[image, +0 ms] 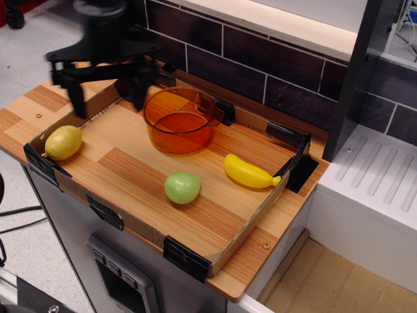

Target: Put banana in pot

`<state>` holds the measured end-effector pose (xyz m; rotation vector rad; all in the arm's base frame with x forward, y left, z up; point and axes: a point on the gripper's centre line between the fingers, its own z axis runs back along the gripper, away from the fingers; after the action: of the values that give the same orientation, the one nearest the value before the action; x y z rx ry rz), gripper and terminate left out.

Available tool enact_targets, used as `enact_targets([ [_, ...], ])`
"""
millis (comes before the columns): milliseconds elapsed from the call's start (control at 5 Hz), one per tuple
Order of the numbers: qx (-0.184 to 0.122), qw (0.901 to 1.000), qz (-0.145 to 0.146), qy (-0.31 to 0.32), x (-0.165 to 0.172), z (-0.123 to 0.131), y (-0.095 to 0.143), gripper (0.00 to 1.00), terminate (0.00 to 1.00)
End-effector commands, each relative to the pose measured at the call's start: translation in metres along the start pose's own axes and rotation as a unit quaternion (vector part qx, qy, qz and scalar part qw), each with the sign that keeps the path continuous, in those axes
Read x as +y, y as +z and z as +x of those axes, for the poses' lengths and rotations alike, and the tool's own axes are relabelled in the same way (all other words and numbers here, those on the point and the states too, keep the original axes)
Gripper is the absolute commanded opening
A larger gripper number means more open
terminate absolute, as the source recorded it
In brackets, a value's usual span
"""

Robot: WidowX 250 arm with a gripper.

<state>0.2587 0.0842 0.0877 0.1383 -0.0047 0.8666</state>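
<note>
The yellow banana [249, 171] lies on the wooden tray floor at the right, its tip pointing right. The orange translucent pot [180, 120] stands upright and empty at the back middle of the tray. My gripper [109, 98] hangs above the tray's back left, just left of the pot, blurred by motion. Its two black fingers [138, 89] are spread apart and hold nothing. The banana is far to its right.
A round yellow lemon-like fruit [62, 142] sits in the tray's left corner. A green round fruit [182, 187] lies in the front middle. The cardboard tray rim [188, 257] has black clips. A dark tiled wall [247, 62] stands behind; a white ridged unit [378, 189] is at the right.
</note>
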Motion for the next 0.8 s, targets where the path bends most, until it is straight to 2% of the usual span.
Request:
enact_targets([
  [0, 0.026, 0.9954, -0.013, 0.091, -0.045, -0.024, 0.037, 1.0, 0.0],
  [200, 0.05, 0.9876, -0.039, 0.144, -0.068, -0.033, 0.038, 1.0, 0.0],
  [400, 0.042, 0.9718, -0.066, 0.222, -0.087, -0.04, 0.032, 1.0, 0.0],
  [600, 0.035, 0.9568, -0.057, 0.283, -0.098, -0.045, 0.015, 1.0, 0.0],
])
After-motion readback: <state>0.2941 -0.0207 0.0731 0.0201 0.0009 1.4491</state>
